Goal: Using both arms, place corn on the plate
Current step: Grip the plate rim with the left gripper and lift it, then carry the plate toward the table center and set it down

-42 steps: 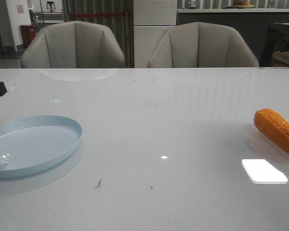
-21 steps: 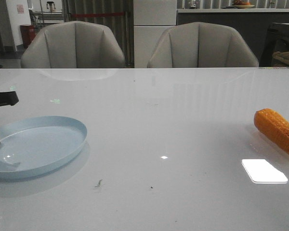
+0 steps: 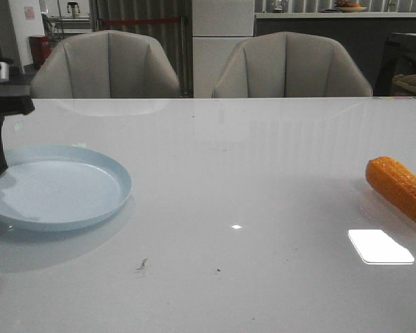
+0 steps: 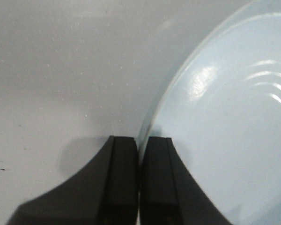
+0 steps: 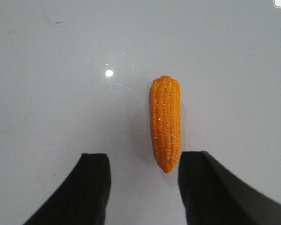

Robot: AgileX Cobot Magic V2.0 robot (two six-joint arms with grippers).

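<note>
On table: one corn (image 5: 165,123) well below wide right gripper (image 5: 143,187); left gripper (image 4: 139,180) pinches one plate (image 4: 225,131).

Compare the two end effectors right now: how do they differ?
The left end effector is shut on the plate rim; the right end effector is open, holding nothing. The left touches its target; the right hangs above the corn, which lies on the table beyond its fingers. Both have black fingers.

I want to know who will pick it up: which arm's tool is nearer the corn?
Right. The right tool hangs open well above the corn, which lies on the table beyond its fingers. The left tool is shut on the plate rim, across the table.
</note>
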